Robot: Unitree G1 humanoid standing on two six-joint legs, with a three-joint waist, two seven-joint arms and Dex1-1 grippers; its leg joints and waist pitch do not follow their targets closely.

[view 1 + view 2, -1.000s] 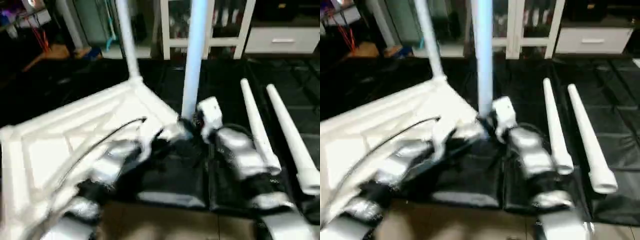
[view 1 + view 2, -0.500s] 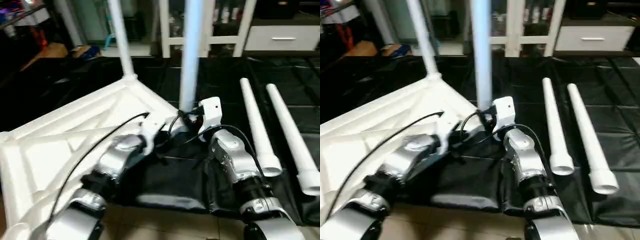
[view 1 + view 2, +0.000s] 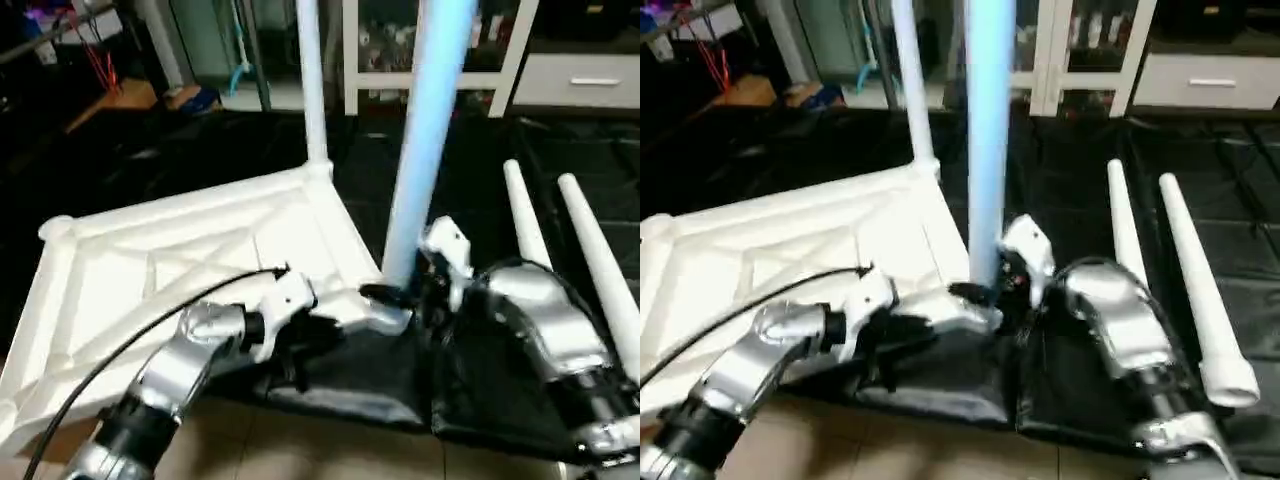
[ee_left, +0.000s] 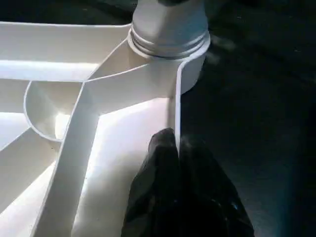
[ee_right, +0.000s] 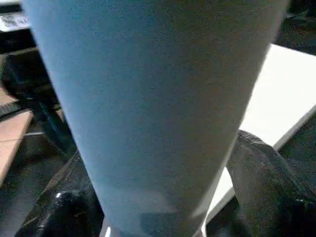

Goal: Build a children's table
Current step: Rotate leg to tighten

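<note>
Two legs seated, two left to fit.

Upturned tabletop (image 3: 190, 250) lying on the black floor mat (image 3: 470, 390), far leg (image 3: 312, 90) and near-corner leg (image 3: 425, 140) upright in their sockets; two spare legs (image 3: 565, 250) lying just to the right. Left end effector (image 4: 180, 163) pinched together, tips against the tabletop's rim beside the near socket. Right end effector (image 5: 163, 197) straddling the near leg's base, spread wider than half a second ago, apparently letting go. Camera view shifted meanwhile.
</note>
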